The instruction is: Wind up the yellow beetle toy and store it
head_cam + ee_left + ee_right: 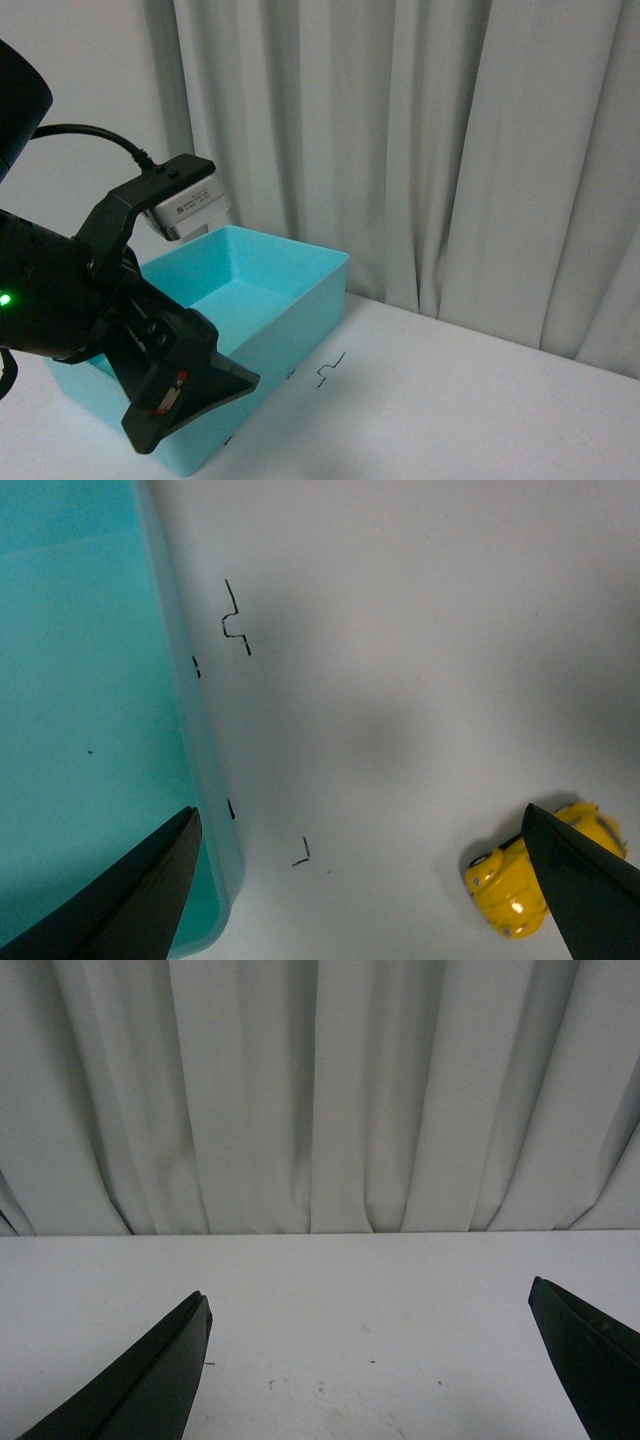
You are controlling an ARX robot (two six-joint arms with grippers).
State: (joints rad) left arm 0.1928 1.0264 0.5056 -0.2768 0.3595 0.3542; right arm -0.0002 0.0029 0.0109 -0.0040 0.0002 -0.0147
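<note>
- The left gripper [360, 815] is hanging wide open over the white table [420, 630], holding nothing
- The yellow beetle toy [503, 885] is sitting just outside one finger, partly hidden by it, not between the jaws
- It is looking light, hard and glossy, so probably slippery; pinching across its doors seems safest
- The teal bin [80, 680] is lying under the opposite finger
- The right gripper [367, 1290] is gaping wide and empty, facing the curtains [320, 1090]
</note>
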